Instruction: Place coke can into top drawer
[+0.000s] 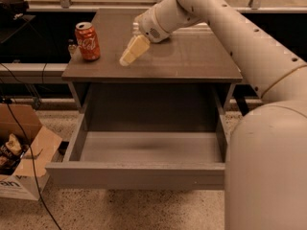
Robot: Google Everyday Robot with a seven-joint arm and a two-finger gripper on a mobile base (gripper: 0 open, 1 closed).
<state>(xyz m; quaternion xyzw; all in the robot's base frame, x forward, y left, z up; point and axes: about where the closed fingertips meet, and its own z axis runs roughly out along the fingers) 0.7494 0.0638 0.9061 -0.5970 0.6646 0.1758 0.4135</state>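
Observation:
The coke can (88,41), red-orange with white script and a silver top, stands upright at the left edge of the brown cabinet top (192,56). The gripper (132,53) hangs low over the cabinet top, a short way right of the can and apart from it. It holds nothing that I can see. The top drawer (144,169) is pulled fully out below the cabinet top; its light grey interior has nothing in it.
An open cardboard box (24,157) with bags inside sits on the floor at the left, with a black cable (29,176) running past it. The robot's white arm (249,47) and body (268,166) fill the right side. Dark shelving runs behind the cabinet.

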